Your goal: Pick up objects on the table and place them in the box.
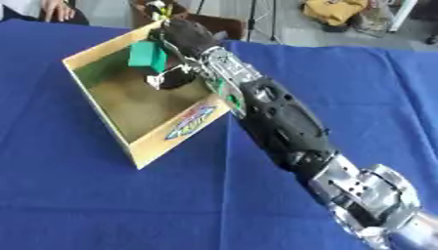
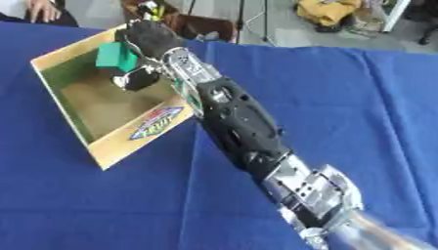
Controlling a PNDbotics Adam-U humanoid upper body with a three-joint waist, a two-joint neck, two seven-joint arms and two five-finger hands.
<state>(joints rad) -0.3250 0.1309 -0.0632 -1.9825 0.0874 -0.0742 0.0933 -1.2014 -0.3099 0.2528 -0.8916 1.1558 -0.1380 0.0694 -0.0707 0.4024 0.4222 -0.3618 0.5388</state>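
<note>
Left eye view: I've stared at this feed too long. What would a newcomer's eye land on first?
The right arm, black with silver joints, cuts diagonally from the lower right corner up to the box. Its right hand reaches over the box's far corner; its fingers cannot be made out. Next comes the green block, bright against the box's brown inside, then the blue tablecloth covering everything around.
</note>
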